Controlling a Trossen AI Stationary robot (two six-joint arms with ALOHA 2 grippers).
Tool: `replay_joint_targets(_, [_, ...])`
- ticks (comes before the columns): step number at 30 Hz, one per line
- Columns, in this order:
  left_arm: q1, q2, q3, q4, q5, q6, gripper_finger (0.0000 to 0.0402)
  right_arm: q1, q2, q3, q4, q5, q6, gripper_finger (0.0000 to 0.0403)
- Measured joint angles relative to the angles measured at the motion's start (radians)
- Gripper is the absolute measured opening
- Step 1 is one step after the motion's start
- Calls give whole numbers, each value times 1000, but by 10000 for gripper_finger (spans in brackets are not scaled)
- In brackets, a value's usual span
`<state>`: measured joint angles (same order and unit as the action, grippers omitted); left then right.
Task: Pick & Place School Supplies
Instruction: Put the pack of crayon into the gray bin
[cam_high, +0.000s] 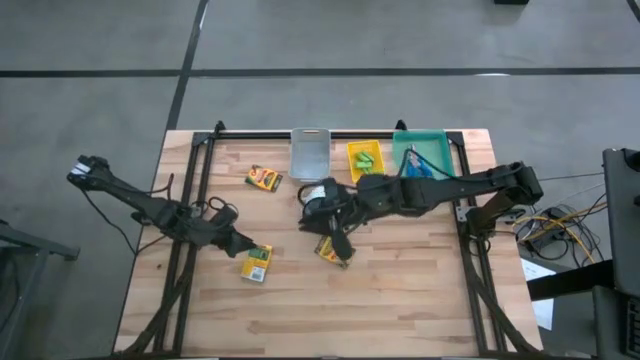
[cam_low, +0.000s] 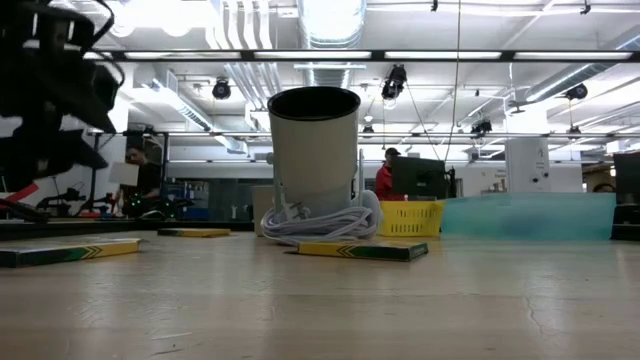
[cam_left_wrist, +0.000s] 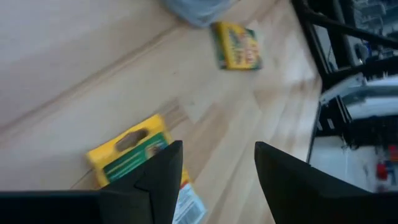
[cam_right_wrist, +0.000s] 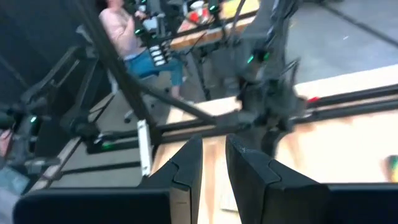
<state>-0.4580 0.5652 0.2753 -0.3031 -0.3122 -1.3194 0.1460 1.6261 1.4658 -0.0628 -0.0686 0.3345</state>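
**At table front-left: crayon box under left gripper**

Crayon box (cam_high: 257, 263) lies flat, long axis toward the table's front edge. Left gripper (cam_high: 243, 246), fingers apart, hovers just beside it, nearest. Right gripper (cam_high: 338, 243), nearly closed and empty, hangs over another box (cam_high: 331, 251).

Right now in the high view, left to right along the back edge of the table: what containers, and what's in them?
Clear bin, contents not discernible → yellow bin holding light-green stick pieces → green bin holding blue-handled scissors.
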Motion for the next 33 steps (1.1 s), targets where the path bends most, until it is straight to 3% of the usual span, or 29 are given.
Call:
replay_joint_targets(11, [4, -123, -91, 2, -27, 58, 204, -102, -62, 0, -14, 68, 43, 68])
replay_joint_targets(19, [52, -132, -111, -7, -27, 66, 204, -151, -66, 0, -26, 253, 48, 68])
replay_joint_targets(23, [87, -133, -127, 11, -17, 115, 202, -167, -67, 0, -38, 257, 48, 68])
replay_joint_targets(33, [129, -142, -154, 182, 118, 191, 195, -171, -67, 0, -36, 255, 48, 68])
